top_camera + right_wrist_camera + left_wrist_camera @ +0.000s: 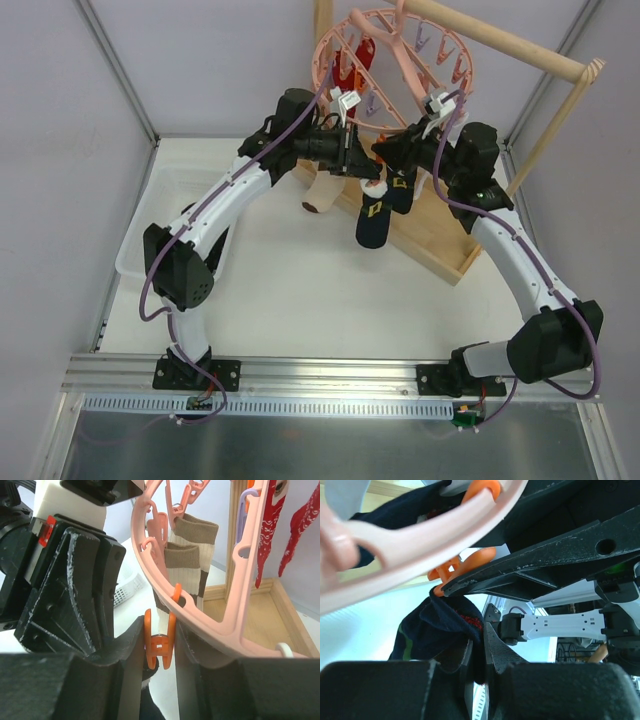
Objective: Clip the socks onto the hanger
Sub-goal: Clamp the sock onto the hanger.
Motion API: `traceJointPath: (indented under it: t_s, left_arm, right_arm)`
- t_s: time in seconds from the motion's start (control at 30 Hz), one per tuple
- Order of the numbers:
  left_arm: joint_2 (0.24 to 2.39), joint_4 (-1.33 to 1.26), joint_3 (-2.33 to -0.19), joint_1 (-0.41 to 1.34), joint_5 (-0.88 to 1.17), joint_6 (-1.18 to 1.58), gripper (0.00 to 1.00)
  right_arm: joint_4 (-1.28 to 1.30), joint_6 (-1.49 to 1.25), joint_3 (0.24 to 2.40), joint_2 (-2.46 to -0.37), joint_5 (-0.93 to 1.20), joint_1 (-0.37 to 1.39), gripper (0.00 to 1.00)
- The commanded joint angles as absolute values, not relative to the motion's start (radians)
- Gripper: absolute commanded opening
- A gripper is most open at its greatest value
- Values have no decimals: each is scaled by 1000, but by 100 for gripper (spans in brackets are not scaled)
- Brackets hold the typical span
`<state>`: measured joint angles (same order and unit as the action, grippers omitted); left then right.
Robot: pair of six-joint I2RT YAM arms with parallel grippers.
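Observation:
The pink ring hanger (352, 40) hangs from the wooden stand. My left gripper (357, 152) is shut on the cuff of a dark navy sock (437, 630) and holds it just under an orange clip (462, 567) below the hanger's ring (420, 535). My right gripper (390, 158) is shut on that orange clip (160, 647), pressing its handles from both sides under the ring (210, 620). In the top view two dark socks with yellow marks (373, 222) (401, 191) hang below the two grippers. I cannot tell whether the clip's jaws hold the fabric.
Brown-and-white striped socks (192, 555) and red socks (300, 522) hang from other clips. The pale wooden stand (440, 235) is behind the hanger. A white basket (165, 195) sits at the left.

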<state>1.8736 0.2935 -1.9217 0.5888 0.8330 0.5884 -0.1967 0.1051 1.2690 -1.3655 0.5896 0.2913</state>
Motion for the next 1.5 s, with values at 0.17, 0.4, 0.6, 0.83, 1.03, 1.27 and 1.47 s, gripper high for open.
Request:
traceJointPath:
  t_s: [0.17, 0.4, 0.6, 0.83, 1.03, 1.27, 1.47]
  left_arm:
    - [1833, 241, -1911, 543, 871, 607, 0]
    - [1827, 233, -1924, 540, 894, 594, 0]
    - [1832, 219, -1913, 538, 917, 621, 0]
    - [1809, 201, -1859, 541, 914, 630, 0]
    - [1818, 181, -1877, 540, 908, 640, 0]
    - [1847, 170, -1911, 537, 891, 675, 0]
    - [1832, 161, -1830, 535, 899, 693, 0]
  right_arm:
    - [-266, 22, 1319, -1384, 655, 291, 1]
    - [-236, -78, 1321, -1385, 571, 290, 1]
    - [-256, -167, 1313, -1390, 470, 291, 1]
    - [-282, -205, 1321, -1411, 428, 291, 1]
    - [-261, -236, 1342, -1431, 428, 291, 1]
    - [-252, -213, 1330, -1410, 402, 295, 1]
    - [-227, -175, 1338, -1393, 374, 295, 1]
